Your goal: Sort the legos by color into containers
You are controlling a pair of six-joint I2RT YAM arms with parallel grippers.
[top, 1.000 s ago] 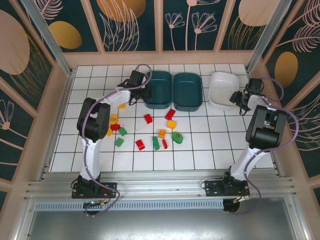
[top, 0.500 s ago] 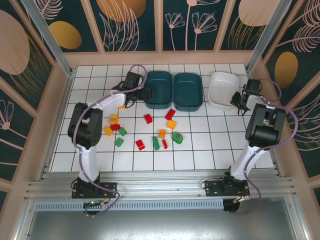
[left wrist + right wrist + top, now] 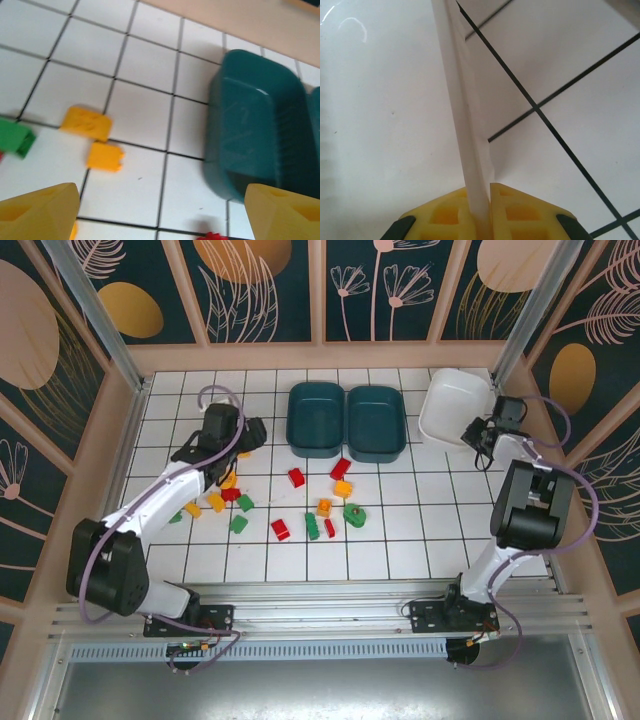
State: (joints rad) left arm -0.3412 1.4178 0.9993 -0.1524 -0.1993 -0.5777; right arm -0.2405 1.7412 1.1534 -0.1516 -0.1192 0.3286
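Right pincer (image 3: 480, 205), newly shut on the white bin's (image 3: 452, 390) wall, is being used to reposition it; left pincer (image 3: 160, 206) is being opened, empty.

Open table (image 3: 440, 530) is left right of the scattered bricks (image 3: 296, 477). The back row is blocked by two teal bins (image 3: 315, 420) and a white bin (image 3: 452, 408).

Red, orange-yellow and green legos (image 3: 296, 477) lie scattered mid-frame, loose on the bench. Just above them two teal bins (image 3: 315, 420) sit side by side, upright. The white bin (image 3: 452, 405) stands upper right, askew.
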